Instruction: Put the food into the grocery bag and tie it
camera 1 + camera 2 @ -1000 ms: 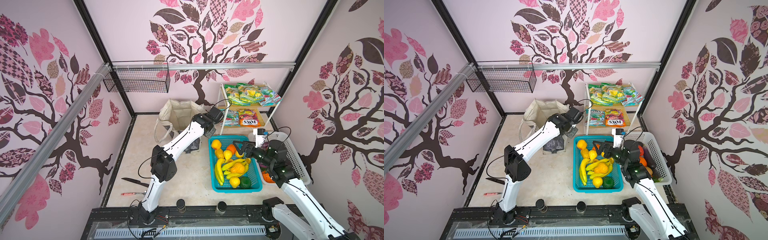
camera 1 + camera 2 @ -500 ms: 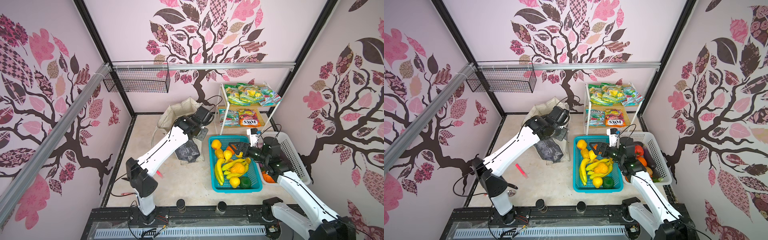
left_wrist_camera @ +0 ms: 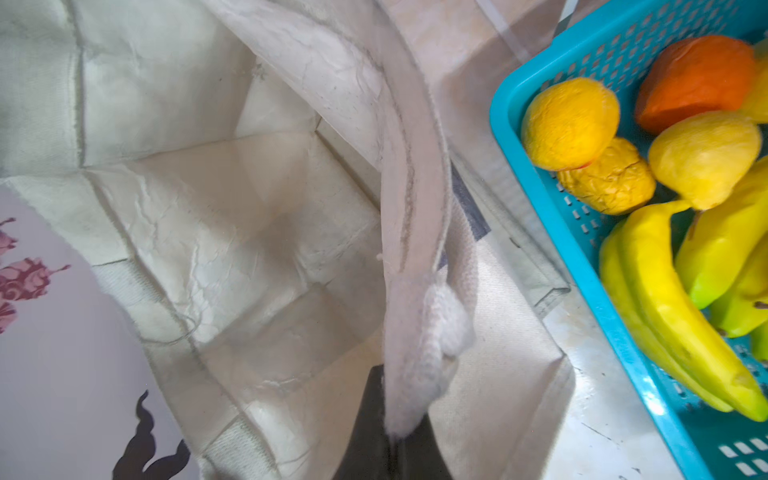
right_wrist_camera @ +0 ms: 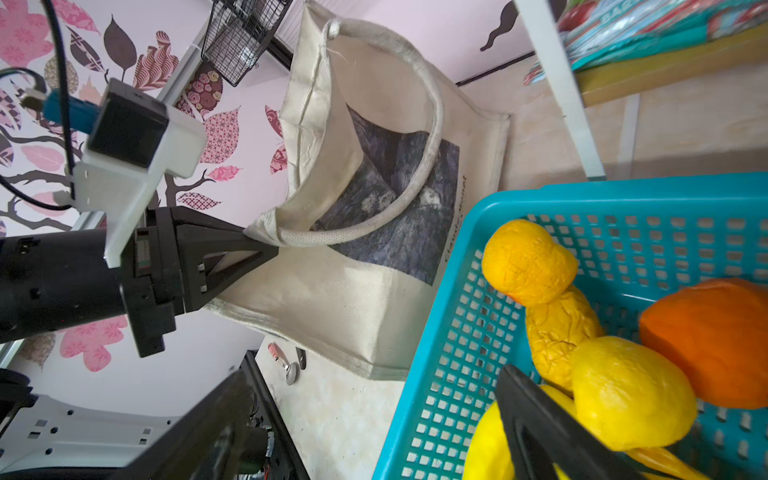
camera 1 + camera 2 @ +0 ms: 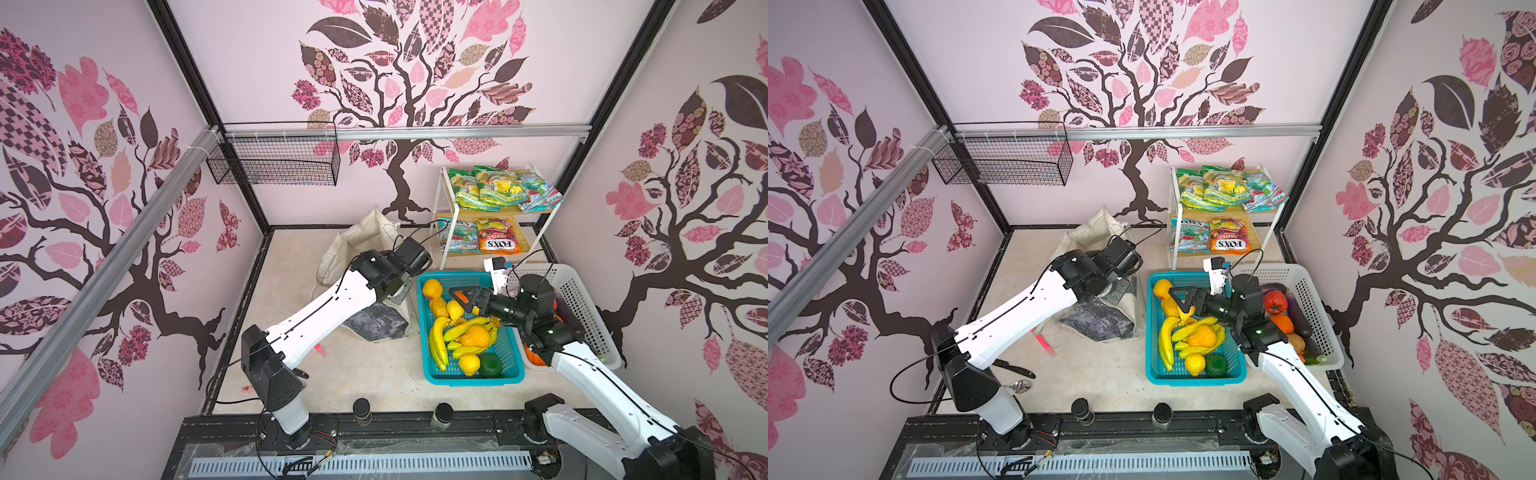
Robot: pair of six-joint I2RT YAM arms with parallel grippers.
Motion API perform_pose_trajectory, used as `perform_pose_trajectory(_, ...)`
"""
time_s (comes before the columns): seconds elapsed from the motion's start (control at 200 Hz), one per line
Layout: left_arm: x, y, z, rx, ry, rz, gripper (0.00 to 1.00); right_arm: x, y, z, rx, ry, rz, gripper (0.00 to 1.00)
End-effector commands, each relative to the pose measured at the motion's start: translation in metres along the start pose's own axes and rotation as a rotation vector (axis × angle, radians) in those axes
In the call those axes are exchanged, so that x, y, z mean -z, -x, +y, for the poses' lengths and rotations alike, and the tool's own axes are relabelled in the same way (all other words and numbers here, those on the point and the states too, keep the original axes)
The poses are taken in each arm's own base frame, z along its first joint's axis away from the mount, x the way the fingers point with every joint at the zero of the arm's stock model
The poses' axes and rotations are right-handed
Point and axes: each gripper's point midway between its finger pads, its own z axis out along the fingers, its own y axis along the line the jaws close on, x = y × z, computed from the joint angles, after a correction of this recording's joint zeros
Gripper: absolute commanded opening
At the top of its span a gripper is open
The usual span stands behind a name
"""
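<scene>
- The grocery bag [image 5: 365, 245] is a cream canvas tote with a dark grey mottled print on its side. It sits on the floor left of centre, towards the far wall and just left of the teal basket [image 5: 428, 374].
- It leans over with its mouth pulled open. The left wrist view shows only bare, creased lining inside.
- The bananas [image 5: 440, 345] and lemon [image 5: 455, 309] lie in the teal basket. The snack packets [image 5: 498, 189] are on the far shelf [image 5: 442, 216].
- A second ago the bag stood upright against the far wall. It has since been dragged nearer and tipped, so the print now faces the near side.
- The right gripper [image 5: 461, 297] has edged slightly left.
- The left gripper [image 4: 259, 250] is fully closed on the bag's top edge, where a strap handle [image 4: 432, 137] joins it.
- The right gripper hangs over the fruit with its jaws spread wide, holding nothing.
</scene>
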Motion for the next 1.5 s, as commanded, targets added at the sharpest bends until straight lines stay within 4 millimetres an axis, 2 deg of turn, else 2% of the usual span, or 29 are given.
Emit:
perform_pose_trajectory(0.0, 0.02, -0.006, 0.034, -0.039, 0.142, 0.015, 0.0, -0.009, 0.006, 0.013, 0.017, 0.021, -0.006, 0.94)
perform_pose_trajectory(0.125, 0.044, 0.002, 0.049, -0.067, 0.153, -0.016, 0.0, -0.017, 0.002, 0.015, -0.009, 0.04, -0.001, 0.94)
perform_pose_trajectory(0.195, 0.056, 0.006, 0.064, -0.09, 0.209, -0.019, 0.0, -0.018, 0.002, 0.014, -0.017, 0.044, -0.006, 0.94)
perform_pose_trajectory(0.26, 0.057, 0.008, 0.068, -0.132, 0.241, -0.01, 0.0, -0.019, 0.002, 0.012, -0.016, 0.035, -0.008, 0.94)
perform_pose_trajectory(0.32, 0.052, 0.007, 0.064, -0.168, 0.237, 0.006, 0.0, -0.019, 0.001, 0.009, -0.015, 0.025, -0.01, 0.94)
perform_pose_trajectory(0.46, 0.049, -0.001, 0.041, -0.293, 0.189, 0.026, 0.0, -0.021, 0.001, 0.009, -0.014, 0.028, -0.005, 0.94)
perform_pose_trajectory(0.475, 0.043, -0.007, 0.035, -0.312, 0.175, 0.045, 0.0, -0.021, 0.001, 0.008, -0.013, 0.028, -0.005, 0.94)
perform_pose_trajectory(0.62, 0.036, -0.027, -0.013, -0.423, 0.06, 0.09, 0.0, -0.028, -0.006, 0.0, -0.028, 0.018, 0.019, 0.94)
perform_pose_trajectory(0.71, 0.033, -0.038, -0.034, -0.435, 0.005, 0.125, 0.0, -0.03, -0.008, -0.004, -0.036, 0.008, 0.023, 0.94)
perform_pose_trajectory(0.915, 0.034, -0.026, -0.06, -0.295, -0.109, 0.055, 0.0, -0.023, -0.002, -0.006, -0.018, -0.024, -0.024, 0.94)
perform_pose_trajectory(1.02, 0.033, -0.017, -0.067, -0.225, -0.142, -0.005, 0.07, -0.018, 0.001, -0.01, -0.008, -0.062, -0.046, 0.95)
perform_pose_trajectory(1.11, 0.036, -0.01, -0.066, -0.166, -0.141, -0.038, 0.15, -0.014, 0.003, -0.012, 0.002, -0.086, -0.057, 0.95)
perform_pose_trajectory(1.28, 0.049, 0.007, -0.069, -0.097, -0.193, -0.132, 0.54, -0.01, 0.005, -0.008, 0.008, -0.083, -0.068, 0.95)
perform_pose_trajectory(1.38, 0.059, 0.016, -0.068, -0.072, -0.221, -0.18, 0.67, -0.009, 0.007, -0.007, 0.011, -0.086, -0.075, 0.96)
perform_pose_trajectory(1.495, 0.071, 0.023, -0.058, -0.025, -0.212, -0.226, 0.8, -0.005, 0.012, -0.002, 0.013, -0.085, -0.091, 0.97)
